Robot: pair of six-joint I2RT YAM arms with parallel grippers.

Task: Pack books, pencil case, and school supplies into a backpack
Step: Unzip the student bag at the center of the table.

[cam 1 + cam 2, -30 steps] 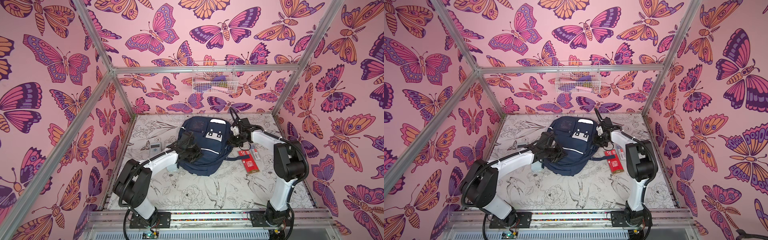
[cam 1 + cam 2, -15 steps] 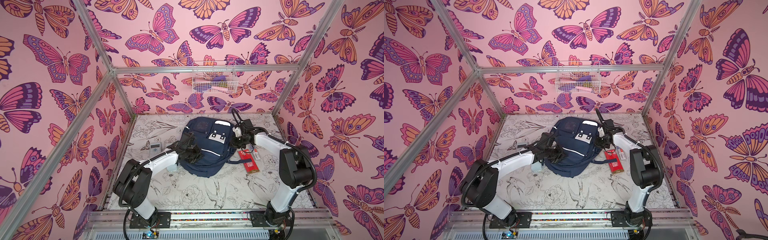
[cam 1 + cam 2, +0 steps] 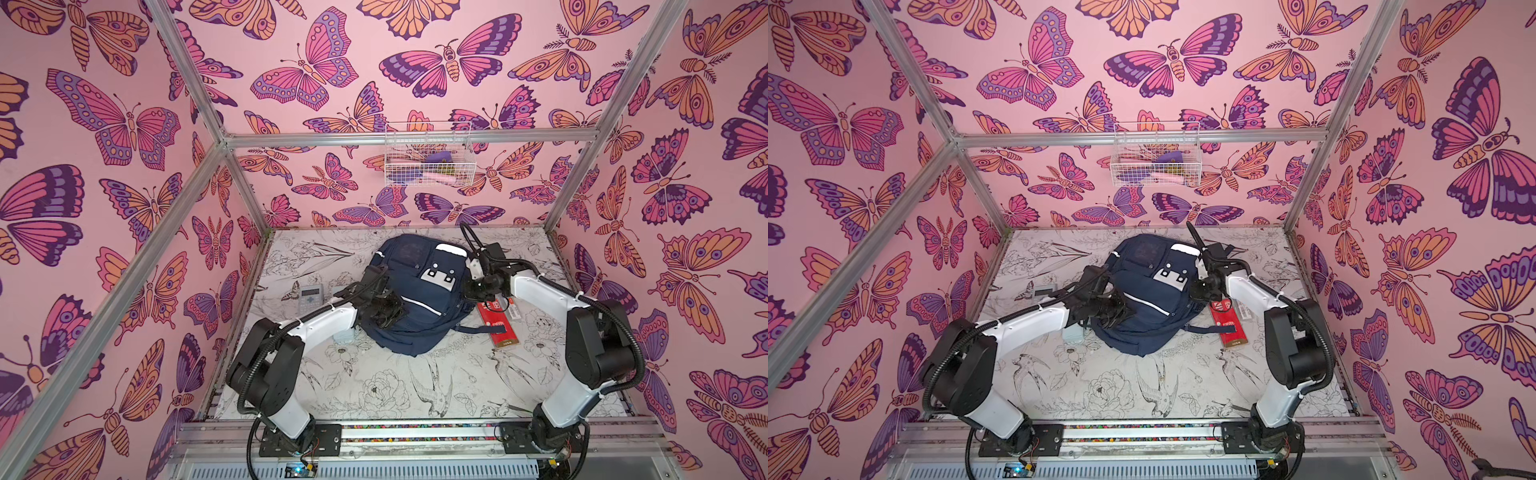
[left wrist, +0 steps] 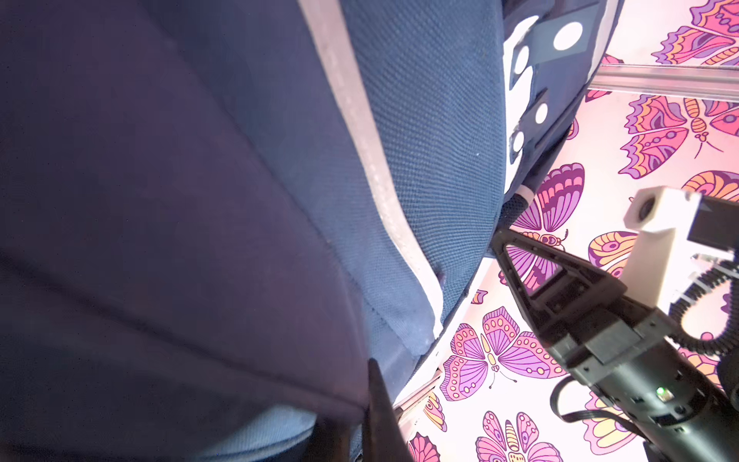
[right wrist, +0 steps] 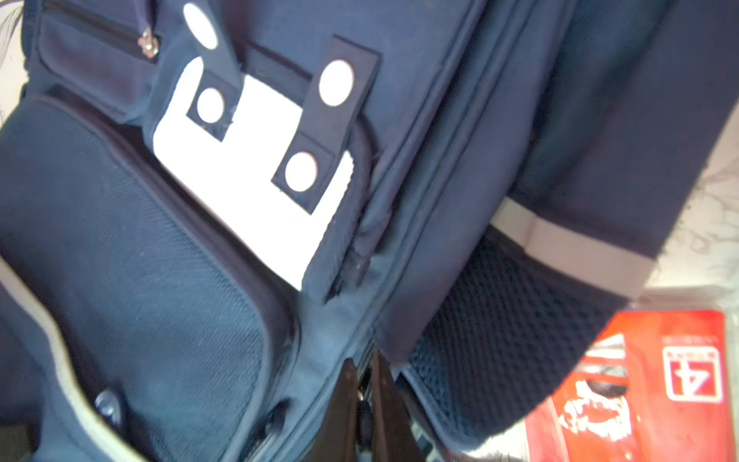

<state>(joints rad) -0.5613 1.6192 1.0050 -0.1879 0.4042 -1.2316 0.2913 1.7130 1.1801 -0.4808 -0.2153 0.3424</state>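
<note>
Both pincers on the backpack.
My left pincer pinches its fabric; my right pincer pinches along its zip line.

Backpack mid-worktop, front face up.
Navy fabric, white stripes, dotted white patch, lying bulged. Pale blue-grey calculator flat near it, keys up.
</note>
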